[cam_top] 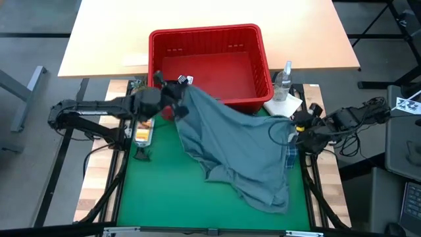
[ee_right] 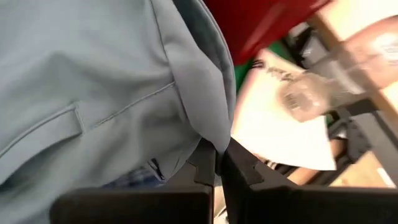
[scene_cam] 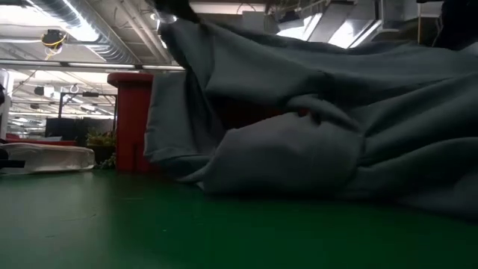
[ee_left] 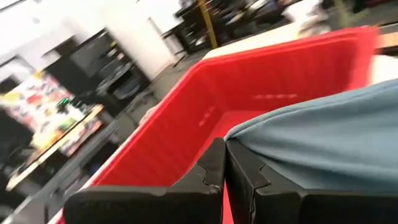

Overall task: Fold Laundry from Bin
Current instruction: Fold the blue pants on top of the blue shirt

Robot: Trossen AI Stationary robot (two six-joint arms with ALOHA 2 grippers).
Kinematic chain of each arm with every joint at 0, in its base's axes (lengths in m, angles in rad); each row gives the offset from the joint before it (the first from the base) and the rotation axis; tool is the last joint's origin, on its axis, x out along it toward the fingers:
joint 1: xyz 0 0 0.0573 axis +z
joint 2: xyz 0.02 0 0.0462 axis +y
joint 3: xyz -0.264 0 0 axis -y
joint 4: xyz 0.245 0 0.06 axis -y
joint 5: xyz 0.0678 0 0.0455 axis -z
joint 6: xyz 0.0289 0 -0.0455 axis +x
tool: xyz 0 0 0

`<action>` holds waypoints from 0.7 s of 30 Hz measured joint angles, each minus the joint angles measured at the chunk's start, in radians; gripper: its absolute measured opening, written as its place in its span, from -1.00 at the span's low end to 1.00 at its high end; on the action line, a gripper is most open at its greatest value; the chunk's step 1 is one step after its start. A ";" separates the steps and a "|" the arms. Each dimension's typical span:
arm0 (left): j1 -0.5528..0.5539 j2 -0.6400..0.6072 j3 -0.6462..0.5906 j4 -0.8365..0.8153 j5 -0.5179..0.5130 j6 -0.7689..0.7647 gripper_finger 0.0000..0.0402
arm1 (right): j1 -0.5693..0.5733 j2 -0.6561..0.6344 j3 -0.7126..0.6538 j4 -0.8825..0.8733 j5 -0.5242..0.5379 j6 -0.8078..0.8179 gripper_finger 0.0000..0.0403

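The left gripper (ee_left: pixel 224 163) has its two dark fingers pressed together on an edge of the large grey-blue garment (cam_top: pixel 240 148), pinching the cloth at the near wall of the red bin (cam_top: pixel 209 39); in the high view this grip sits at about ten o'clock of the green mat (cam_top: pixel 164 197), where the left arm reaches in from nine o'clock. The right gripper (ee_right: pixel 217 163) is likewise clamped on the same garment, its fingers closed over a folded hem, at about three o'clock of the mat beside the bin's right near corner. Between the two grips the grey-blue garment hangs and spreads in a broad slant from the bin's front rim down toward five o'clock, its lower part lying crumpled on the mat. A bit of blue-white plaid shirt (cam_top: pixel 291 157) shows at the garment's right edge, just by the right gripper. The bin stands at twelve o'clock, partly on the pale wooden table (cam_top: pixel 105 39). Just right of the bin, at about two o'clock, a clear bottle (cam_top: pixel 283 80) stands on a white paper towel (cam_top: pixel 287 105). In the low view the garment (scene_cam: pixel 328 127) fills most of the scene, draped in front of the red bin (scene_cam: pixel 131 119).
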 joint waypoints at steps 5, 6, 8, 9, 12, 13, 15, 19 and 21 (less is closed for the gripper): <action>0.160 0.020 0.002 0.073 0.162 -0.003 -1.00 | -0.098 -0.004 -0.020 0.001 0.069 -0.026 -0.96; 0.185 0.025 0.002 0.080 0.198 -0.003 -1.00 | -0.120 -0.003 -0.028 0.002 0.076 -0.029 -0.96; 0.226 0.040 0.002 0.088 0.239 -0.003 -1.00 | -0.162 -0.004 -0.042 0.001 0.080 -0.031 -0.96; 0.239 0.049 0.002 0.091 0.251 -0.003 -1.00 | -0.180 -0.004 -0.050 0.000 0.079 -0.039 -0.96; 0.273 0.076 0.002 0.089 0.278 -0.003 -0.99 | -0.226 -0.002 -0.075 0.001 0.067 -0.058 -0.95; 0.279 0.084 0.002 0.089 0.280 -0.003 -0.97 | -0.238 -0.002 -0.082 0.000 0.058 -0.060 -0.95; 0.289 0.098 0.002 0.088 0.282 -0.003 -0.90 | -0.255 -0.002 -0.094 0.001 0.043 -0.061 -0.95; 0.307 0.108 0.002 0.091 0.266 -0.036 -0.67 | -0.266 -0.002 -0.111 -0.001 0.018 -0.061 -0.95; 0.315 0.108 0.002 0.090 0.258 -0.092 -0.54 | -0.265 -0.002 -0.116 0.000 0.015 -0.061 -0.95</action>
